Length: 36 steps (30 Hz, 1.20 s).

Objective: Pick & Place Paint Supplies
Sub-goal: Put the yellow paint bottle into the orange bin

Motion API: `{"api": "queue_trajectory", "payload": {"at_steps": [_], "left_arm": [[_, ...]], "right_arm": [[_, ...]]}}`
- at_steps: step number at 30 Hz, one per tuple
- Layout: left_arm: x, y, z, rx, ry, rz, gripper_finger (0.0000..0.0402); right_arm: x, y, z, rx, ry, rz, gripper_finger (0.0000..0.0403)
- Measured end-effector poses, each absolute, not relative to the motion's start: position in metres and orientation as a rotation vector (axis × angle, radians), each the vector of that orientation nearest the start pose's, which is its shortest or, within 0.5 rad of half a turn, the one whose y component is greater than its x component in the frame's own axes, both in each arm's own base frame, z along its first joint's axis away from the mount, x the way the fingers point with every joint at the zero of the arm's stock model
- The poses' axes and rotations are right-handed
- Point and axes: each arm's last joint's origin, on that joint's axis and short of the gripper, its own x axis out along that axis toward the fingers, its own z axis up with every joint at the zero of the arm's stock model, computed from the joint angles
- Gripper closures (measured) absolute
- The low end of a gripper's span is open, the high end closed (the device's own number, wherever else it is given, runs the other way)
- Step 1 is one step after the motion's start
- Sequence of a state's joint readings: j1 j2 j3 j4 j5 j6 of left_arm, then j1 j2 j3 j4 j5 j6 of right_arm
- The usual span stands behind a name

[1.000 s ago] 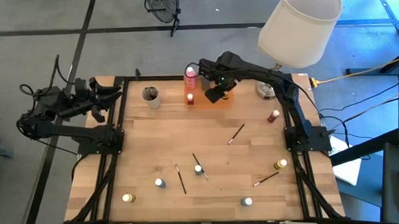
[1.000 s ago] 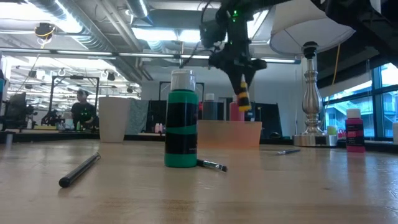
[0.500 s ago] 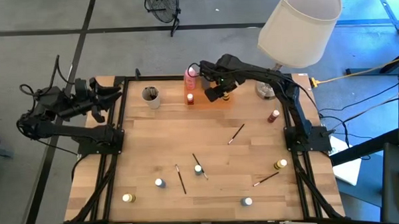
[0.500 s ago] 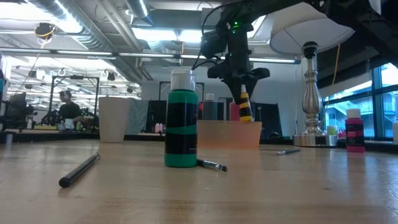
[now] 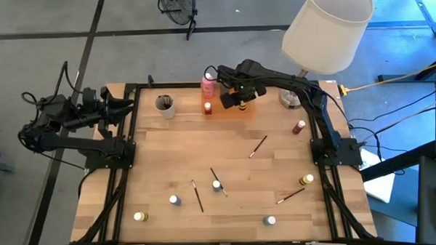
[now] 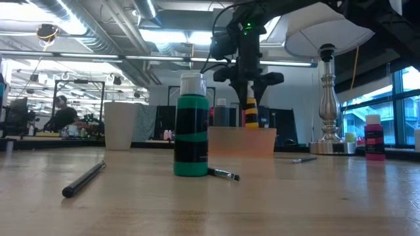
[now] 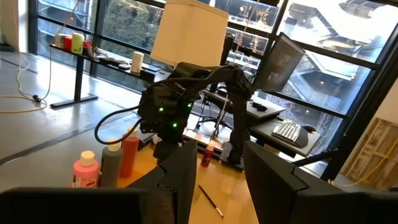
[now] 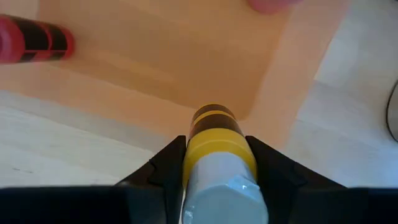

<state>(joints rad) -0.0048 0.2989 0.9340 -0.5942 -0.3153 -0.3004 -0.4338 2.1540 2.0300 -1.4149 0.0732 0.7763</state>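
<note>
My right gripper (image 5: 236,98) hangs over the flat orange tray (image 6: 230,141) at the table's far side, shut on a yellow bottle with black bands and a white cap (image 6: 251,112). The bottle's foot is level with the tray's rim. In the tray stand a pink bottle (image 5: 208,82), a grey bottle (image 7: 112,163) and a red bottle (image 5: 208,107). My left gripper (image 7: 214,186) waits at the table's left edge, level and open, with nothing between its fingers. My right gripper pinches the yellow bottle's upper body (image 8: 217,152), just below the white cap (image 8: 227,198), between its two fingers (image 8: 163,168). The fingers come from above, pointing down. The bottle hangs upright below them, cap up, over the tray; whether its foot touches the tray floor cannot be told.
A beige cup (image 5: 164,104) stands left of the tray. A lamp (image 5: 324,28) with its base (image 5: 290,98) stands right of it. A green bottle (image 6: 191,128), thin brushes (image 5: 259,145) (image 5: 197,196) and several small bottles (image 5: 299,126) (image 5: 140,216) lie scattered nearer the table's front.
My right gripper has sunk toward the orange tray and rolled about its own axis, staying shut on the yellow bottle. The bottle hung tilted a second ago and now hangs upright, lower, just above the tray's rim.
</note>
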Motion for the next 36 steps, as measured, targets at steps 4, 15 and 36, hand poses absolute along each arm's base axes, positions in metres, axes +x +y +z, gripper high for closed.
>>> {"api": "queue_trajectory", "payload": {"at_steps": [4, 15, 36], "left_arm": [[0.025, 0.009, 0.379, -0.304, -0.086, 0.300, 0.0274], [0.025, 0.006, 0.379, -0.304, -0.069, 0.186, 0.0274], [0.025, 0.005, 0.379, -0.255, -0.061, 0.162, 0.0274]], "right_arm": [[0.378, -0.181, 0.257, 0.901, 1.296, -1.009, 0.0261], [0.380, -0.183, 0.228, 0.998, 1.278, -1.025, 0.0261], [0.379, -0.184, 0.187, 1.057, 1.224, -1.017, 0.0261]]}}
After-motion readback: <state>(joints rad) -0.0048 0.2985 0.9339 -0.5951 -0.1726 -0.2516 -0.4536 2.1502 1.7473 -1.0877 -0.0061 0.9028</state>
